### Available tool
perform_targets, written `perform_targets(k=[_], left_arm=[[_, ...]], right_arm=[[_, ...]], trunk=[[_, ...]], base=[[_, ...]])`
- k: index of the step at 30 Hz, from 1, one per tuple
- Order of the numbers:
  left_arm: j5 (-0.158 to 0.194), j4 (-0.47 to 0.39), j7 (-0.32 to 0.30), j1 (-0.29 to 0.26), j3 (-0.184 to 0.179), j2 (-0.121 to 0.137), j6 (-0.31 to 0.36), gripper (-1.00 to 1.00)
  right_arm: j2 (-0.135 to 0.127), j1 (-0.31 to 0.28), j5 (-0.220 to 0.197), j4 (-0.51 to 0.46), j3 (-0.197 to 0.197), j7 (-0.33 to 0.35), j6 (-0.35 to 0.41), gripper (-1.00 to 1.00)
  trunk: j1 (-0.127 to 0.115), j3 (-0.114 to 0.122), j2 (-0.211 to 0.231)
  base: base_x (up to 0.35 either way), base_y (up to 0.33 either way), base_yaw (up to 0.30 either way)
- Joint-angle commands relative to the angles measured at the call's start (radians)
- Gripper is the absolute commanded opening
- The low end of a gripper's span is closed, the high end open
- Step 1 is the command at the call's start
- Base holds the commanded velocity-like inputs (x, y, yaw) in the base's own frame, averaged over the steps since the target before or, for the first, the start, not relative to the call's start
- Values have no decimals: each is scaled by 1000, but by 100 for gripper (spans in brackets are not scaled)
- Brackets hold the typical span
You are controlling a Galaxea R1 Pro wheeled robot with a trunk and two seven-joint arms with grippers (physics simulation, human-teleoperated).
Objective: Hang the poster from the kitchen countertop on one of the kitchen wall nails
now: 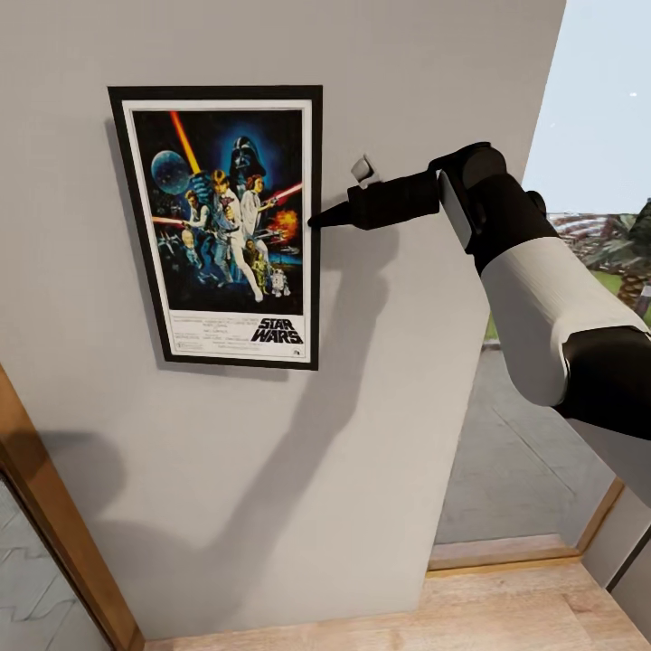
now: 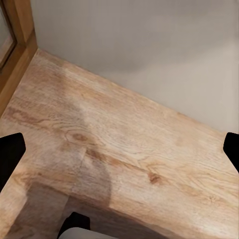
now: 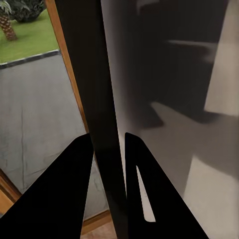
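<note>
While the poster (image 1: 221, 226) lies flat against the wall (image 1: 380, 434), the right gripper (image 1: 318, 220) pinches its right edge; the left gripper's (image 2: 119, 149) fingers are spread wide.

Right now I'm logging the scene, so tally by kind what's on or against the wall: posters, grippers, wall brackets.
Posters: 1, the poster against the grey wall
Grippers: 1, the right gripper clamped on the poster's edge
Small grey wall brackets: 0
Total: 2

one poster (image 1: 221, 226), one right pincer (image 1: 316, 220), one wall (image 1: 271, 470)
</note>
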Motion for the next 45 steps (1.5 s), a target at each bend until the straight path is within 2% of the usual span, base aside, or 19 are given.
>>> perform_targets(k=[1,45], left_arm=[[1,1,-3,0,1,0,-3,100],[1,1,-3,0,1,1,-3,100]], right_arm=[[1,0,10,-1,-3,9,9,-100],[1,0,11,0,-3,6,9,-100]], trunk=[[0,0,-1],[0,0,-1]], base=[[0,0,0],[0,0,0]])
